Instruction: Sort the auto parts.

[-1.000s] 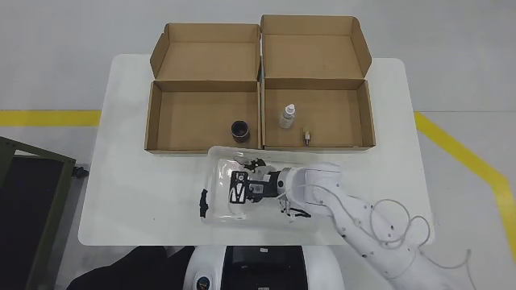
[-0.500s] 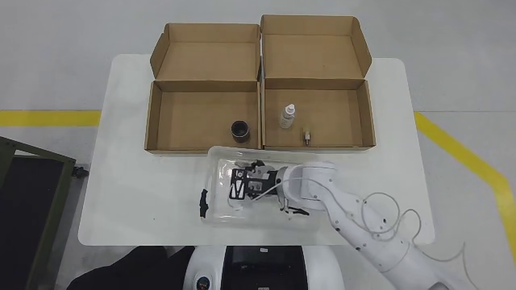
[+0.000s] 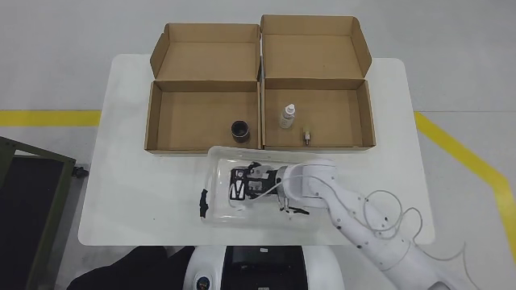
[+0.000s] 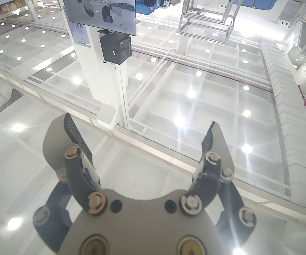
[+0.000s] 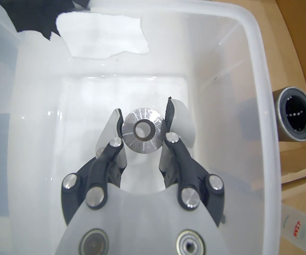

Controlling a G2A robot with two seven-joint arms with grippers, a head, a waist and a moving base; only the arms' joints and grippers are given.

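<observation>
White table (image 3: 137, 193) carries two open cardboard cartons side by side, the left box (image 3: 189, 121) and the right box (image 3: 334, 113), with a clear plastic bin (image 3: 218, 179) just in front. From above, the right arm (image 3: 347, 209) covers the bin's middle. Its wrist view shows the right gripper (image 5: 145, 115) inside the bin, clamped on a round silver disc (image 5: 145, 147) with a centre hole. The left gripper (image 4: 141, 131) faces the ceiling (image 4: 195, 80), spread wide and empty. A linear bearing (image 3: 240, 130) sits in the left box, a small white bottle (image 3: 287, 115) in the right.
</observation>
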